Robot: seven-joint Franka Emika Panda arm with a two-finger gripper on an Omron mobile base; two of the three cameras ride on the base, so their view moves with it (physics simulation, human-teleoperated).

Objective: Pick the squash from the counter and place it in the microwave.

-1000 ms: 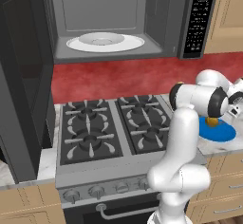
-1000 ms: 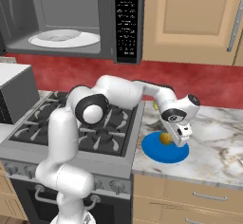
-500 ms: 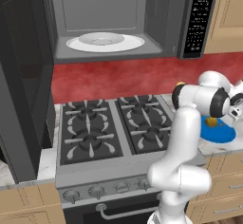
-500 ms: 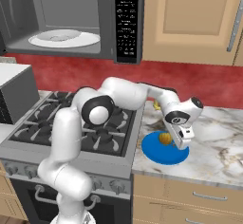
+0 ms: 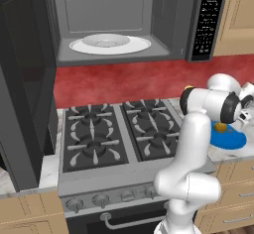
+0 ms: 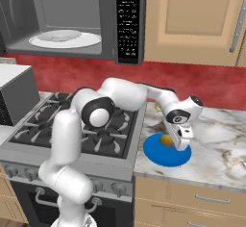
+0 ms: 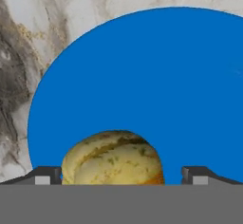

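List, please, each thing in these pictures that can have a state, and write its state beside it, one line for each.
microwave: door open, white turntable plate inside with nothing on it.
squash: lying on the blue plate, between the jaws, not lifted.
blue plate: flat on the counter, right of the stove.
gripper: low over the plate, jaws open, one on each side of the squash.
stove: no flame to be seen.

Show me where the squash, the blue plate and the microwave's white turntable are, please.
squash [image 7: 113, 157], hand view, on its mottled yellow skin.
blue plate [image 6: 166, 154], right base view, on its bare front part.
turntable [image 5: 134, 45], left base view, on its right rim, inside the open microwave.
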